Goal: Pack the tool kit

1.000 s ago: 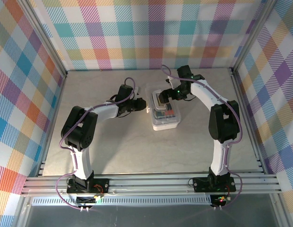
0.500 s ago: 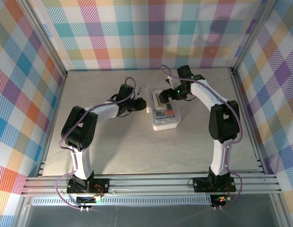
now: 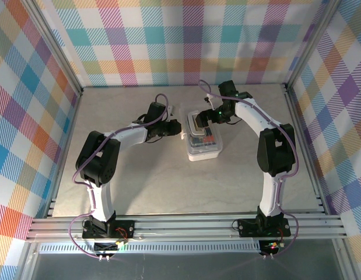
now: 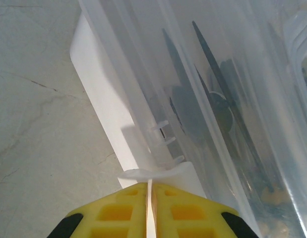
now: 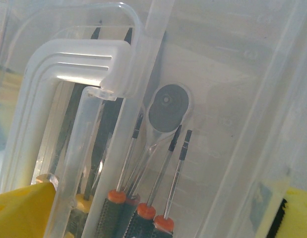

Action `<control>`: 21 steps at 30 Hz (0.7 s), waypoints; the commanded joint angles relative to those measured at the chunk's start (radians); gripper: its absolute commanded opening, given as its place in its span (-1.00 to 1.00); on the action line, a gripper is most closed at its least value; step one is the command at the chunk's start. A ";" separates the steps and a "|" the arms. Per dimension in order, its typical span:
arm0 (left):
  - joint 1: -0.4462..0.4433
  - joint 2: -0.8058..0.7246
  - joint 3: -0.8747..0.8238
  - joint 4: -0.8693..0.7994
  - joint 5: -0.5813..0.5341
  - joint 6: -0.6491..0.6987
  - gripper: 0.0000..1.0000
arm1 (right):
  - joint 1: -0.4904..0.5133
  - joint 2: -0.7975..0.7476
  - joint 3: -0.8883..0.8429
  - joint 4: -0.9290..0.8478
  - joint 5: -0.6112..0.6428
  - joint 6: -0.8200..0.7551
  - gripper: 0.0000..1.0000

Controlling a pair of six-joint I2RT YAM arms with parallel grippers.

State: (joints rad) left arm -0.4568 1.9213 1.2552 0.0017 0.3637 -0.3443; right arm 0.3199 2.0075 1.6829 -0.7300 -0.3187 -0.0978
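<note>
**Yellow pincer nips the case's side tab, tools already inside**

The left pincer (image 4: pixel 150 191) is pressed together on a thin white tab (image 4: pixel 143 173) that juts from the long left side of the case (image 3: pixel 203 146). A sliver of the plastic shows between its yellow fingers. The right pincer (image 5: pixel 158 210) is spread wide at the far end of the case, close to the moulded handle (image 5: pixel 74 64), and grips nothing.

Through the translucent plastic, screwdrivers (image 5: pixel 143 213) with red collars and black grips lie side by side, with darker tool shapes next to them. The case sits on the surface (image 3: pixel 139 186) near the middle of its far edge, well away from the corners.

With tools visible inside, the filling looks done. What seems to be left is the closing. Whether the lid is fully seated and latched cannot be told.
</note>
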 commanded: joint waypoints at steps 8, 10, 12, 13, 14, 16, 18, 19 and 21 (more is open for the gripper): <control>-0.048 -0.043 0.017 0.082 0.077 0.003 -0.77 | 0.007 0.037 0.003 -0.101 -0.060 -0.043 0.98; -0.048 -0.043 -0.004 0.102 0.074 -0.007 -0.77 | 0.008 0.038 0.004 -0.104 -0.059 -0.043 0.98; -0.048 -0.045 -0.031 0.123 0.070 -0.016 -0.76 | 0.008 0.039 0.005 -0.103 -0.060 -0.042 0.98; -0.048 -0.042 -0.043 0.128 0.069 -0.018 -0.77 | 0.008 0.040 0.004 -0.103 -0.060 -0.042 0.98; -0.048 -0.041 -0.054 0.138 0.069 -0.024 -0.77 | 0.008 0.040 0.006 -0.103 -0.062 -0.042 0.98; -0.048 -0.038 -0.071 0.155 0.070 -0.032 -0.77 | 0.008 0.042 0.007 -0.105 -0.064 -0.038 0.98; -0.048 -0.035 -0.090 0.176 0.072 -0.043 -0.77 | 0.008 0.041 0.006 -0.105 -0.068 -0.035 0.98; -0.048 -0.033 -0.096 0.184 0.073 -0.047 -0.77 | 0.007 0.042 0.005 -0.104 -0.069 -0.033 0.98; -0.048 -0.028 -0.111 0.202 0.075 -0.056 -0.78 | 0.008 0.040 0.001 -0.104 -0.074 -0.030 0.98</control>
State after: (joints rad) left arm -0.4576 1.9076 1.1728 0.1375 0.3653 -0.3756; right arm 0.3195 2.0121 1.6890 -0.7368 -0.3199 -0.0982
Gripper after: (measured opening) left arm 0.115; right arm 0.991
